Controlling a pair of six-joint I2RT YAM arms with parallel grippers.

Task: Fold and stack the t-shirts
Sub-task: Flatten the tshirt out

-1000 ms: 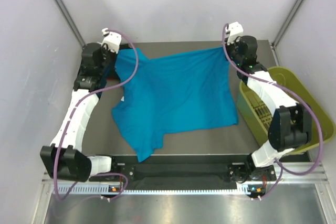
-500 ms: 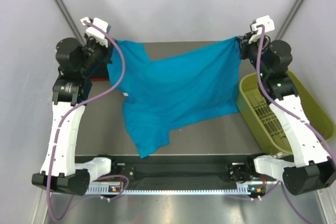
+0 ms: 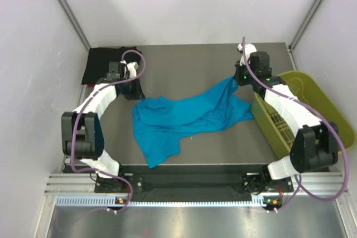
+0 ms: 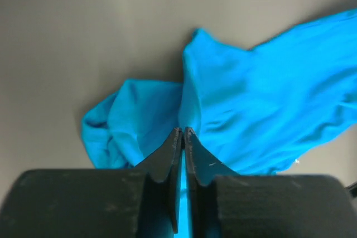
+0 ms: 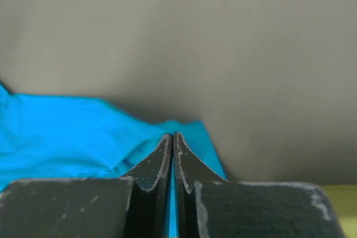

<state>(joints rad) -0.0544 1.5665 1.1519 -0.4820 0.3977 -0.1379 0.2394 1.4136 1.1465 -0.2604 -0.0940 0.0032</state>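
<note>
A bright teal-blue t-shirt (image 3: pixel 184 116) lies bunched in loose folds across the middle of the table. My left gripper (image 3: pixel 133 88) sits low at the shirt's far left corner. In the left wrist view its jaws (image 4: pixel 183 130) are nearly together, with a strip of teal cloth (image 4: pixel 245 98) between them. My right gripper (image 3: pixel 237 79) is at the shirt's far right corner, and its jaws (image 5: pixel 172 135) are shut on a thin edge of the teal cloth (image 5: pixel 61 132). A black t-shirt (image 3: pixel 103 62) lies flat at the far left corner of the table.
A yellow-green plastic bin (image 3: pixel 326 112) stands along the right edge of the table, close under the right arm. Grey walls close in the left, back and right sides. The bare table (image 3: pixel 189 59) shows behind the shirt.
Both arms came down and inward from a raised, spread hold. The teal shirt, stretched in the air before, now slumps in folds on the table, and the black shirt shows behind the left arm.
</note>
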